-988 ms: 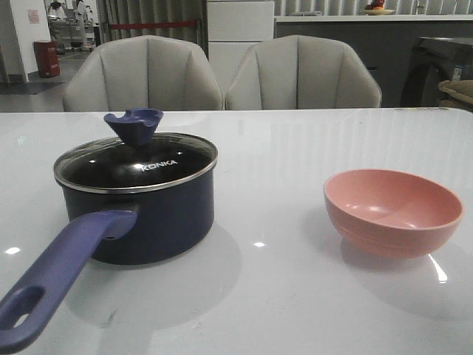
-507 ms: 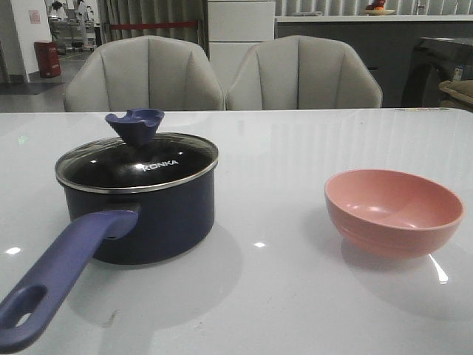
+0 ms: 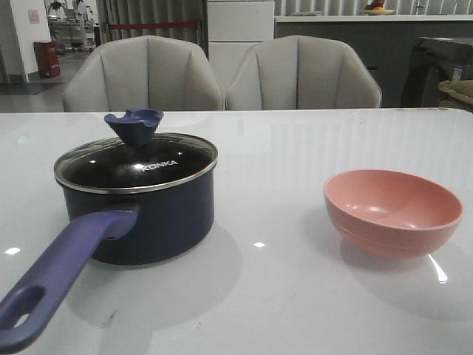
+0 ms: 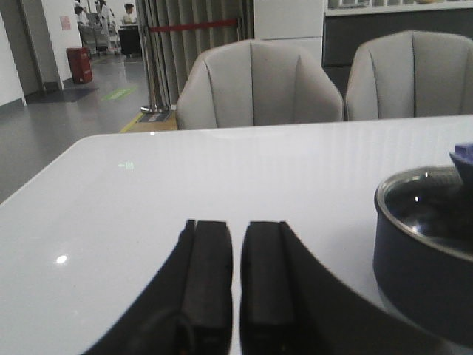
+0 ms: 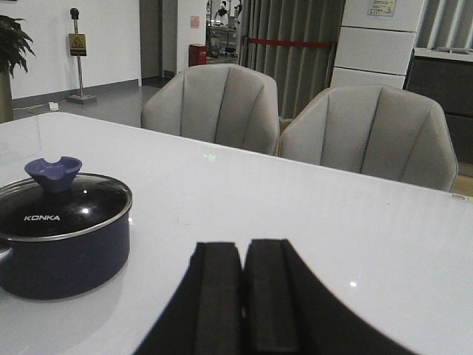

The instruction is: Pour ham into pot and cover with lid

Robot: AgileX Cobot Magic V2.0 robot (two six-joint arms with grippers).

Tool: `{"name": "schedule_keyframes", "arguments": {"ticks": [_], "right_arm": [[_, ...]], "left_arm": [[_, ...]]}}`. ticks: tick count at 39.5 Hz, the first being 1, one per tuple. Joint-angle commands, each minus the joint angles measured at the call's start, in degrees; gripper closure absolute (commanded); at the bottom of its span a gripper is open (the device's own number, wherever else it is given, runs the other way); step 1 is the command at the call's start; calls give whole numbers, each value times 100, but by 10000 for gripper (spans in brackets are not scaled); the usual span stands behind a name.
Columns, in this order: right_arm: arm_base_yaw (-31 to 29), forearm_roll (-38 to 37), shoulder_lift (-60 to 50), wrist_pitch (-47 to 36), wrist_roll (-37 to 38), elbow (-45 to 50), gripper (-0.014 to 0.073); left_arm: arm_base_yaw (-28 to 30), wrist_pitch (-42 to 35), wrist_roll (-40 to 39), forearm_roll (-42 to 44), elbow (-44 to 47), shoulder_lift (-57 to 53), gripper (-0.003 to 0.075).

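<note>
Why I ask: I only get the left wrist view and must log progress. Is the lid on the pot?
Observer: Yes. The front view shows the lid seated level on the rim of the pot.
Operator: Where's the bowl?
Observer: The pink bowl stands upright on the table, on the robot's right of the pot and apart from it. What shows of its inside looks empty.
Operator: And the right gripper?
Observer: The right gripper is shut, holding nothing.

Beyond the far edge of the glossy white table [image 3: 310, 296] stand two grey upholstered chairs [image 3: 143, 74], with grey curtains [image 3: 148, 16], a white cabinet [image 3: 240, 29] and a red bin [image 3: 46, 58] behind.
</note>
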Motion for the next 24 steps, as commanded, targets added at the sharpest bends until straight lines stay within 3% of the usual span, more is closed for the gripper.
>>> {"name": "schedule_keyframes", "arguments": {"ticks": [1,9,17,24], "right_arm": [[0,-46,58,-461,-44,-157,457],[0,-46,58,-461,-44,-157,457],[0,-46,58,-461,-44,-157,457],[0,-46,58,-461,-44,-157,457]], "left_arm": [[4,-711,-398,-10,176,-123,587],[-24,-729,-507,147,176,-123,587],[-510,-739,-507,407,176,-123,587],[-441,-836,-668,407,176,-123,587]]}}
